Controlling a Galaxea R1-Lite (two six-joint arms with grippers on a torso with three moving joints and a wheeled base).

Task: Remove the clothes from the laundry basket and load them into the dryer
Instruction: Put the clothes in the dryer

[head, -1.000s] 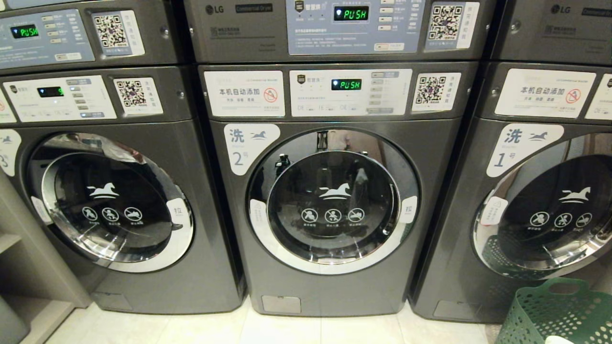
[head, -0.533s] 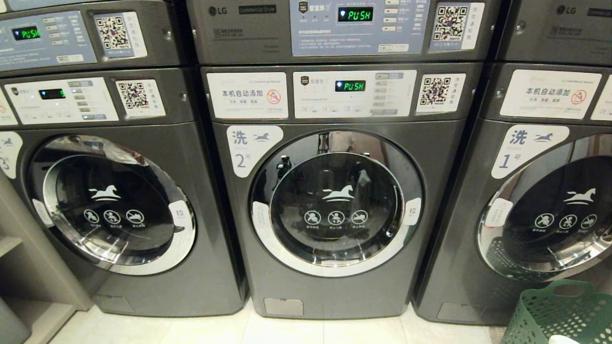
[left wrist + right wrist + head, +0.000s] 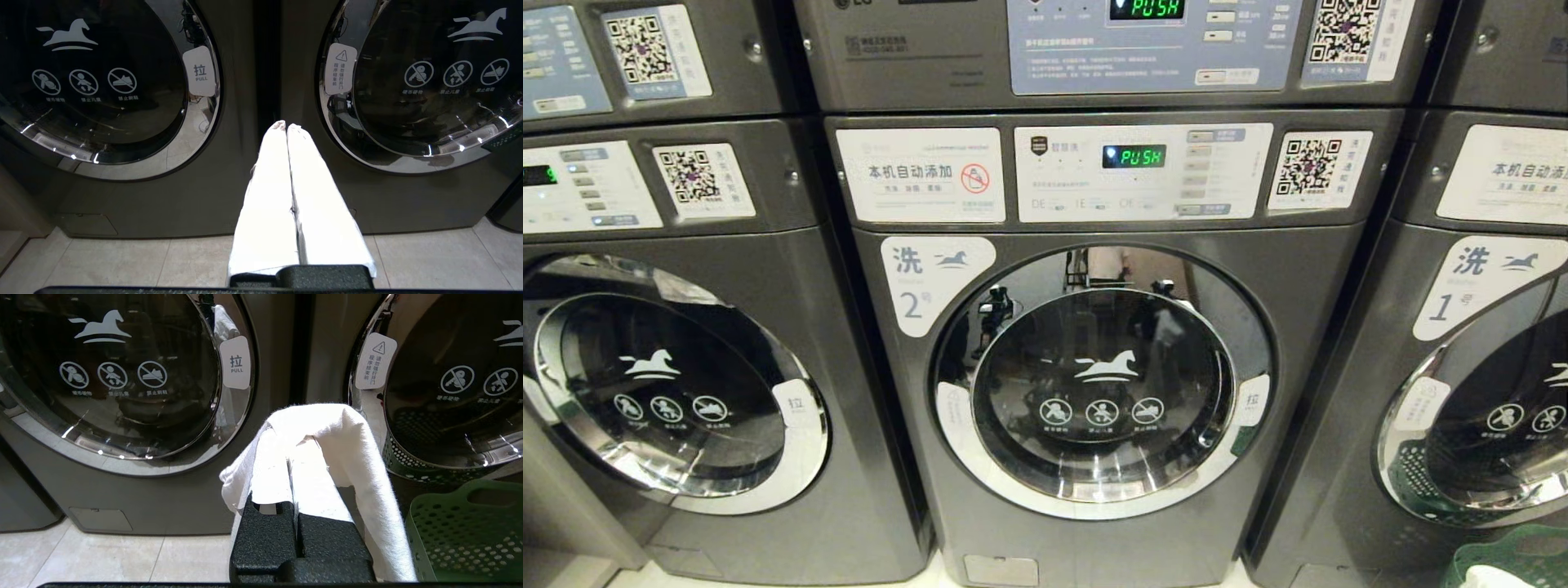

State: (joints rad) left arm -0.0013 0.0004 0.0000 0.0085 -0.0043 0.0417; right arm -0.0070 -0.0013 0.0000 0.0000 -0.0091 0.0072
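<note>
A grey front-loading machine marked 2 (image 3: 1094, 245) fills the middle of the head view, its round glass door (image 3: 1103, 384) closed. The units stacked above are the dryers. The green laundry basket (image 3: 1515, 551) peeks in at the bottom right corner with something white (image 3: 1486, 576) in front of it; it also shows beside my right gripper (image 3: 461, 531). My right gripper (image 3: 296, 435) is shut on a white cloth (image 3: 367, 457) that drapes over its fingertips and hangs down both sides. My left gripper (image 3: 286, 125) is shut and empty, pointing at the gap between two machines. Neither arm shows in the head view.
Two like machines flank the middle one, left (image 3: 670, 392) and right (image 3: 1486, 408), doors closed. Stacked units above show only control panels (image 3: 1143, 41). The door's pull tab (image 3: 236, 362) sits on its right rim. Pale floor tiles (image 3: 122, 261) lie before the machines.
The whole head view has shifted: the machines look larger and lower, and the basket has slid almost out at the bottom right. The camera has moved closer.
</note>
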